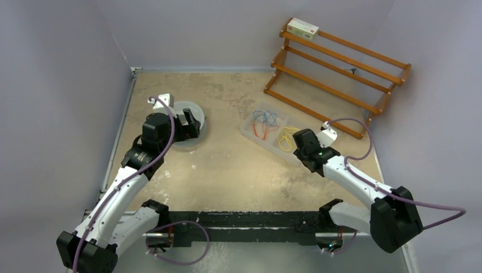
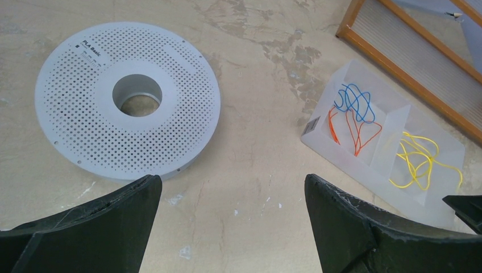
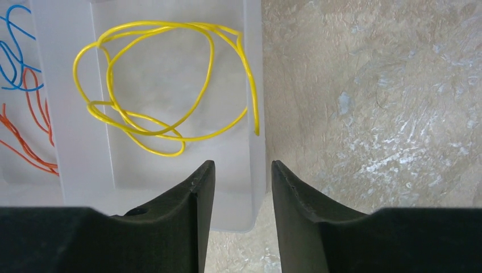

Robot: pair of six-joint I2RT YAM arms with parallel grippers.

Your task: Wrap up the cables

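Right wrist view: my right gripper (image 3: 241, 170) is hovering, partly open, above the tray (image 3: 74, 114) wall — the yellow cable (image 3: 153, 24) is lying loose inside. Closing here, I am risking pinching plastic and lifting the tray, not the thin wire.

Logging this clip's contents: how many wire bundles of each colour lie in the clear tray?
Yellow wire bundle: 1
Blue wire bundle: 1
Orange wire bundle: 1
Total: 3
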